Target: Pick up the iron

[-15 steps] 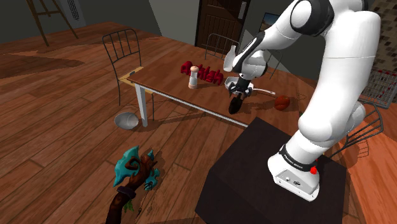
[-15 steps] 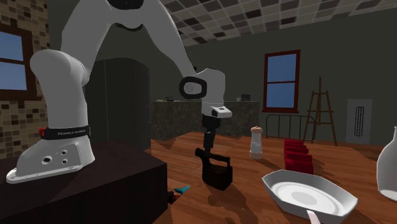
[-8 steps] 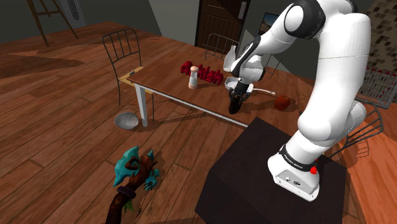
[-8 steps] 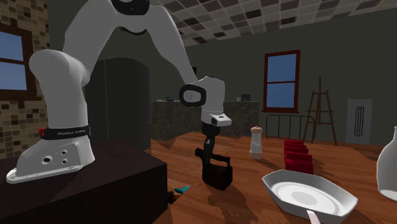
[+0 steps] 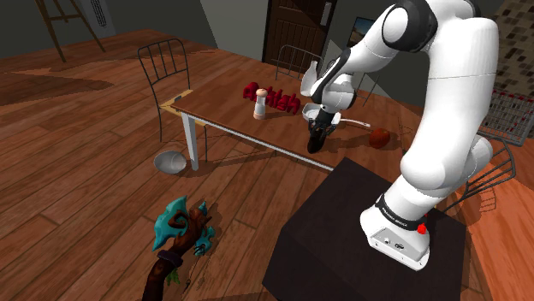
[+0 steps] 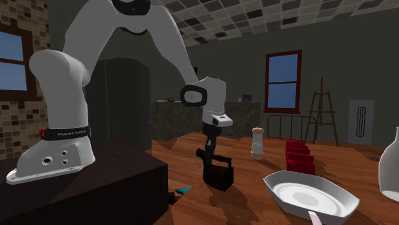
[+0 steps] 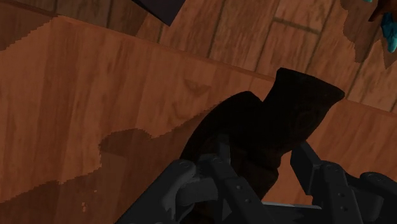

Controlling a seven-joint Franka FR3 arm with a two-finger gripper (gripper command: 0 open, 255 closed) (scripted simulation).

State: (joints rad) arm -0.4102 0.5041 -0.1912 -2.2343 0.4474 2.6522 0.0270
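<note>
You'll find the black, wedge-shaped iron [image 5: 316,142] [image 6: 219,174] [image 7: 299,102] resting on the glossy wooden table [image 5: 224,106], near the corner closest to the stand [image 5: 359,231]. Your gripper [image 7: 262,153] is open around its curved handle [image 7: 254,124], one matte black finger on each side.

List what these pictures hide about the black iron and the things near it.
1. Black iron: shoulder view, the black gripper covers its top.
2. White oval dish: second exterior view, bottom edge cuts its handle.
3. White vessel: same view, right edge cuts it.
</note>
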